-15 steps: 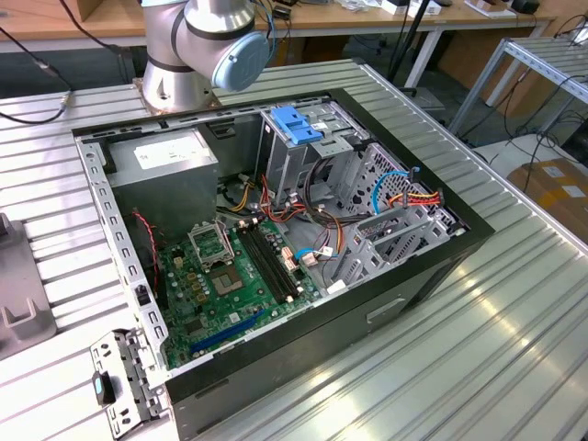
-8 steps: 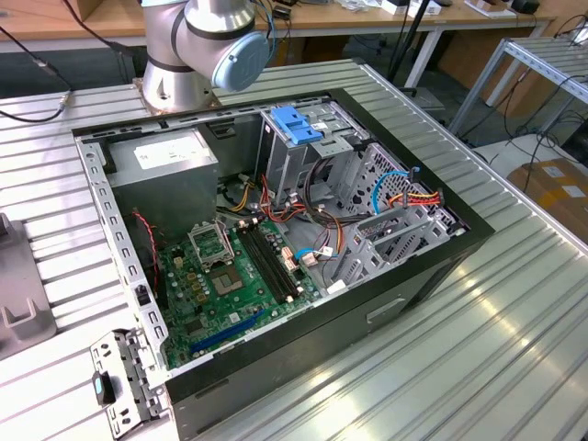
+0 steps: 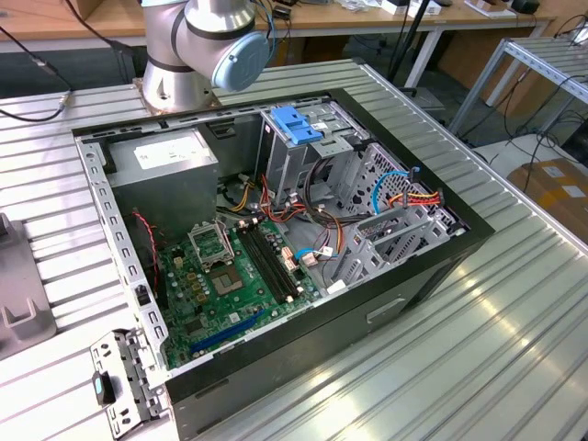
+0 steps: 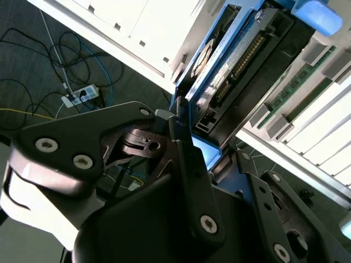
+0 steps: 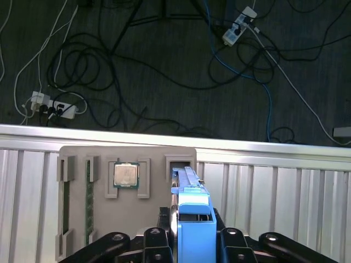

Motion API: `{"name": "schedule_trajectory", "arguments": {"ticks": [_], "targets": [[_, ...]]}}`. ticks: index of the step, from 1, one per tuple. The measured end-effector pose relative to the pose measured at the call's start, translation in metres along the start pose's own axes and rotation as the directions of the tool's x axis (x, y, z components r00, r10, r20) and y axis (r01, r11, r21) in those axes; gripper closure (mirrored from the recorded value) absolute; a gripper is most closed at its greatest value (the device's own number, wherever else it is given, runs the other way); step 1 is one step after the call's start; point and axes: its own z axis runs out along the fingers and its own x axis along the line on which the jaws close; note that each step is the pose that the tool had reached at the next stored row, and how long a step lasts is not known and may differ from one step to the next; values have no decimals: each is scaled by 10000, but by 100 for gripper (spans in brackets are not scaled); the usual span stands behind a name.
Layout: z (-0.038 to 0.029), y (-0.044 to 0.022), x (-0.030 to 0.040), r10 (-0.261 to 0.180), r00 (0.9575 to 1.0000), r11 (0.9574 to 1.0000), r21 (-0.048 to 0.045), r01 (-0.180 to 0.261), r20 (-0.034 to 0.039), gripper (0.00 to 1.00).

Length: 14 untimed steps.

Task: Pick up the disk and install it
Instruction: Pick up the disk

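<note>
Disk clamped upright in jaws, at tray edge.

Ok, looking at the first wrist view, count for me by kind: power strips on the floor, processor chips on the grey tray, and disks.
Power strips on the floor: 2
Processor chip on the grey tray: 1
Disk in its blue carrier: 1
Total: 4
</note>
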Motion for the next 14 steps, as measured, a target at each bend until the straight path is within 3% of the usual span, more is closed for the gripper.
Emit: {"name": "schedule_trajectory", "arguments": {"ticks": [14], "targets": [[-71,3,0,-6,9999,10000,8,5,115,63]]}}
